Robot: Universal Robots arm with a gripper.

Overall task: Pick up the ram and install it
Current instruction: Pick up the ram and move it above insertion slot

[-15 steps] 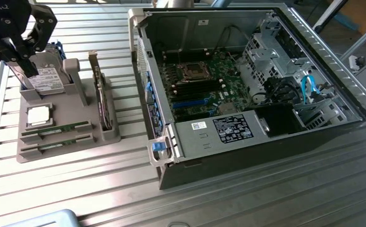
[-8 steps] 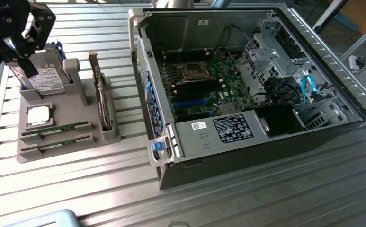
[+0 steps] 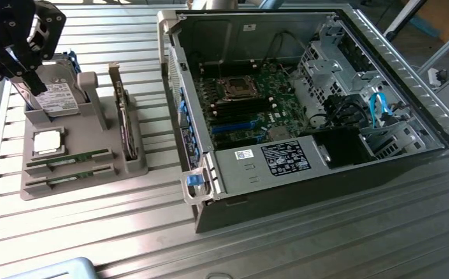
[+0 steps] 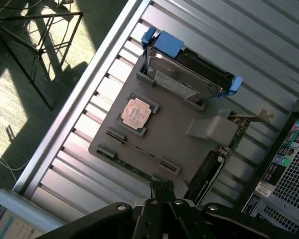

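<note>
Here, fingers [image 3: 32,81] pressed shut with nothing gripped, hanging high above the gray holder [image 3: 92,142] on the bench [image 3: 131,232]. Well below them, at the holder's near end, the ram [image 3: 69,158] lying flat in its slot beside a second stick [image 3: 69,175], with a square processor [image 3: 47,141] just beyond. To the exterior view's right, the open computer case [image 3: 302,192].

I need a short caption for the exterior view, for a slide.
Shut pincer over the grey parts tray holding the ram, beside an open computer case.
</note>
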